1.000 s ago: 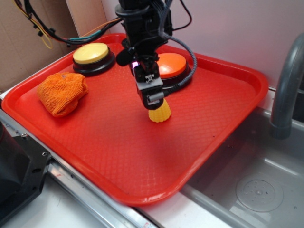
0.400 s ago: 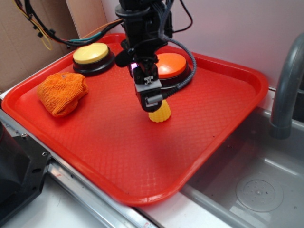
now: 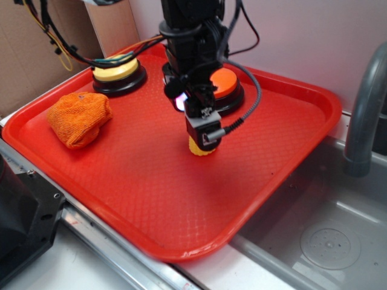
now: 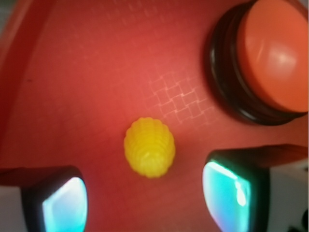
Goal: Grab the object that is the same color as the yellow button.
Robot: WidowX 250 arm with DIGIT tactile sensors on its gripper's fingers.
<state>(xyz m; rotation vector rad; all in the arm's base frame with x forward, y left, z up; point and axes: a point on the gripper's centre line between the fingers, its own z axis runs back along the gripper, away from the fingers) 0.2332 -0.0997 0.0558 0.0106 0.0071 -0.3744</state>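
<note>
Small yellow cone [image 4: 149,153], bumpy like a corn tip, standing on the red tray [image 3: 151,199] near its middle, just in front of the orange button [image 4: 273,53]. Directly above it, gripper [image 4: 145,193] spread wide, one finger [image 4: 63,205] on either side, neither touching. Farther off: yellow button [image 3: 116,68] at the tray's back, orange knitted cloth [image 3: 78,118] left.

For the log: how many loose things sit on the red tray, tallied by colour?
Yellow: 2, the button and the corn cone.
Orange: 2, the button and the knitted cloth.
Total: 4 on the tray.
</note>
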